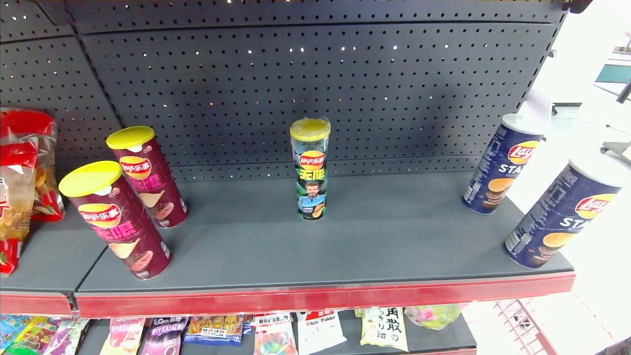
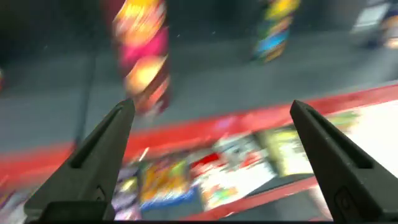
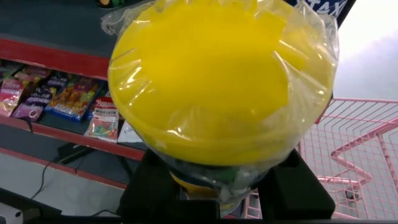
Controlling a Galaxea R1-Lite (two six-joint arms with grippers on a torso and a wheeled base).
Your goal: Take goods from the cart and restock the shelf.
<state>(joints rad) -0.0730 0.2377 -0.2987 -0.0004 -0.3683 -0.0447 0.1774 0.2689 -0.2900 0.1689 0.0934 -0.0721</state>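
The dark grey shelf [image 1: 374, 236] carries two maroon chip cans with yellow lids [image 1: 118, 222] [image 1: 148, 175] on its left part. A green chip can [image 1: 310, 170] stands upright mid-shelf. Two blue cans [image 1: 500, 165] [image 1: 562, 217] stand at the right end. My right gripper [image 3: 224, 186] is shut on a chip can with a yellow lid [image 3: 224, 81] wrapped in clear plastic, held beside the pink cart [image 3: 360, 149]. In the left wrist view my left gripper [image 2: 211, 118] is open with nothing in it, in front of the shelf's red front edge [image 2: 249, 121], with a maroon can [image 2: 146, 56] beyond.
Snack bags [image 1: 22, 172] stand at the shelf's far left. A lower shelf holds several snack packets [image 1: 276, 333]. A perforated back panel [image 1: 305, 88] closes the shelf behind. Open shelf surface lies either side of the green can. The pink cart [image 1: 522, 320] shows at lower right.
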